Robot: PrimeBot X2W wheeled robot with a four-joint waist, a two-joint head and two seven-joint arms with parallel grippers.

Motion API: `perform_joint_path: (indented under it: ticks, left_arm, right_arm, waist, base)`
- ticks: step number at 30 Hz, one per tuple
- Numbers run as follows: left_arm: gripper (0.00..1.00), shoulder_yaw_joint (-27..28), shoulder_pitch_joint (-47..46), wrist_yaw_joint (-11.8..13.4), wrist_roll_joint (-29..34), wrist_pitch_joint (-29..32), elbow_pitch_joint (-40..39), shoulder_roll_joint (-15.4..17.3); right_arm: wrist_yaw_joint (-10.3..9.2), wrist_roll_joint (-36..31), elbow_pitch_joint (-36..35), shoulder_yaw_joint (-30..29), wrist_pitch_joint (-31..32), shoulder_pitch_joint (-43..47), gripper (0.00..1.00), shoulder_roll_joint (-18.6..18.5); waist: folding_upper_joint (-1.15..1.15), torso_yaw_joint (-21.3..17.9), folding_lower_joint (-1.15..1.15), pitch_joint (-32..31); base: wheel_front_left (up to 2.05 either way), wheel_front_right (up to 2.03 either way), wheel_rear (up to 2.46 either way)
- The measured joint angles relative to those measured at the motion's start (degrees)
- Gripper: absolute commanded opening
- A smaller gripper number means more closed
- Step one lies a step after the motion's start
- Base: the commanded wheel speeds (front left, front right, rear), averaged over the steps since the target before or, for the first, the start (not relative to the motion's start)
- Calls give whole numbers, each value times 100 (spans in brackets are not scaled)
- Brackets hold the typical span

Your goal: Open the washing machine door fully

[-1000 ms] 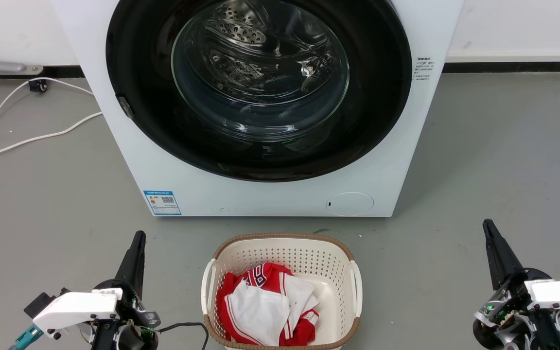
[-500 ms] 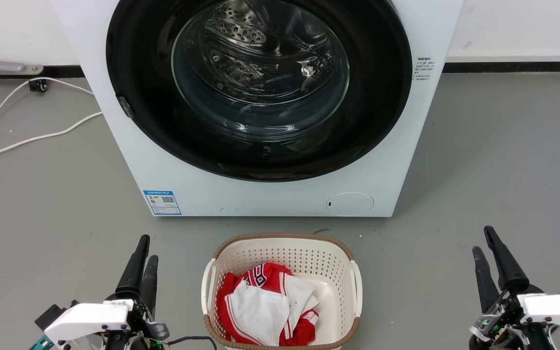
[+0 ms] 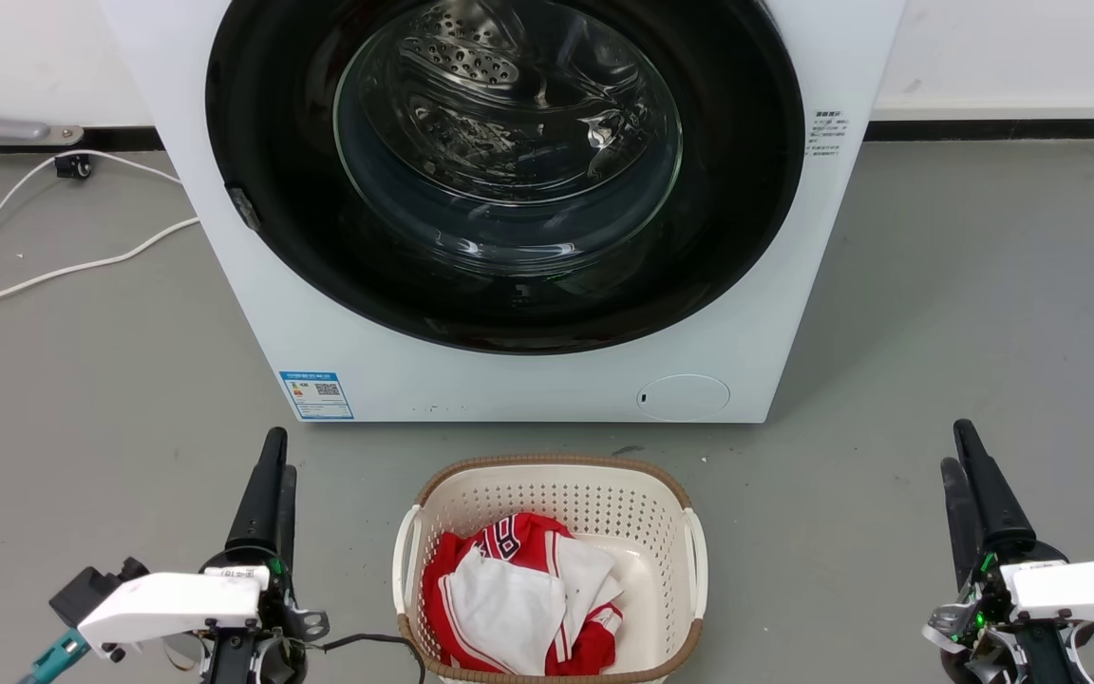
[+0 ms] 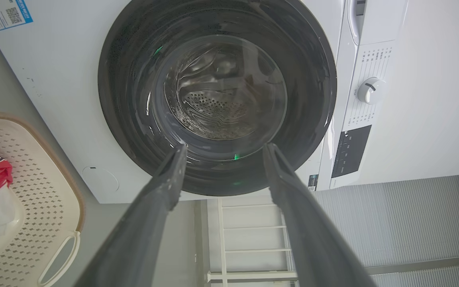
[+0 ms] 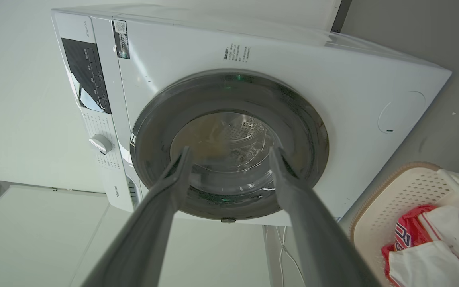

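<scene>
Nearest me, the left gripper [image 3: 281, 451] and the right gripper [image 3: 955, 445] had dipped and come back up within the last second. They ended about where they began, low over the floor on either side of the laundry basket [image 3: 547, 463]. Each pair of fingers [image 4: 161, 187] stood well apart with nothing between them. No ground had been gained, so I judged the reach not yet begun. The basket, holding red and white clothes [image 3: 518, 589], sat just before the machine and looked likely to block a straight roll forward. Beyond it the washing machine door [image 3: 506, 171] lay flush shut. Its small grey catch [image 3: 243, 209] was on the robot's left, far from either gripper. A white cable [image 3: 53, 275] trailed off left.
</scene>
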Motion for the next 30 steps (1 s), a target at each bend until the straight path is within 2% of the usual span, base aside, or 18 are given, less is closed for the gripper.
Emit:
perform_joint_path:
  ticks: [22, 30]
  left_arm:
    - [100, -43, -19, 1, 2618, -452, -580, -1]
    - [100, -223, 0, 121, 3608, -602, -641, -1]
  right_arm:
    - [0, -3203, -689, 255, -458, 210, 100, 7]
    - [1, -4103, -684, 296, -590, 232, 100, 8]
  waist:
    - [0, -38, 0, -2]
    - [0, -55, 0, -4]
  base:
    - [0, 0, 0]
    - [0, 0, 0]
